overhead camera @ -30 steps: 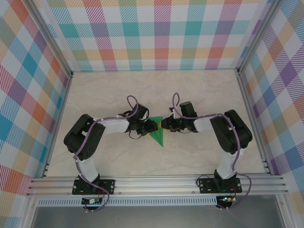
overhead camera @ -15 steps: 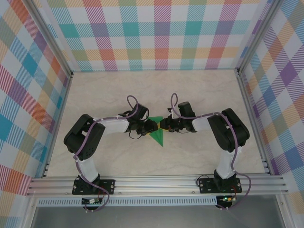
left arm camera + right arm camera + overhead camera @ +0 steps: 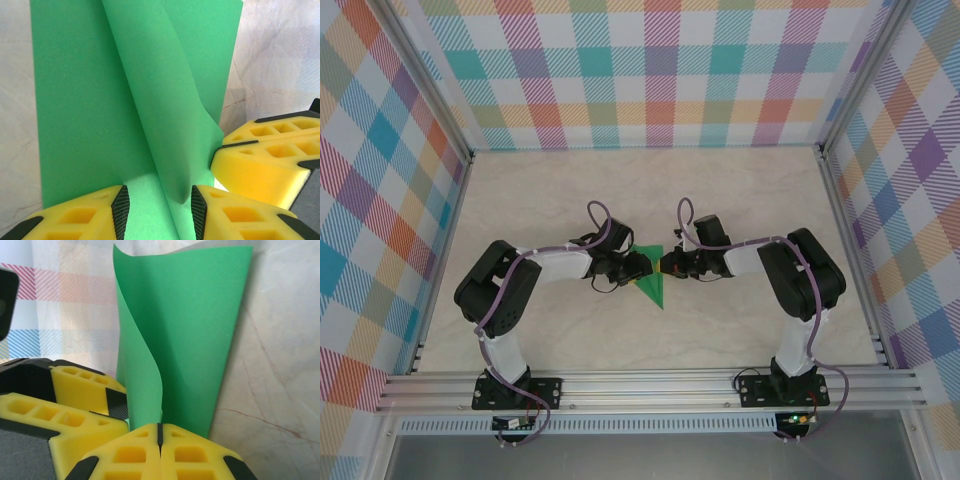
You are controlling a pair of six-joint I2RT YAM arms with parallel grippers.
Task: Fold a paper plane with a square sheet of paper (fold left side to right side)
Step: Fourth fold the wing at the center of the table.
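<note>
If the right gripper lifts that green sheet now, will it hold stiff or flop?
Likely floppy: the square sheet of paper curls over in a soft wave beside the right gripper, which looks shut on its edge. Probably very light, so a push may slide it across the smooth table rather than crease it.

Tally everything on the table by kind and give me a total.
green paper sheet, partly folded: 1
robot arms, left arm and right arm: 2
yellow-fingered hands, left hand and right hand: 2
Total: 5
</note>
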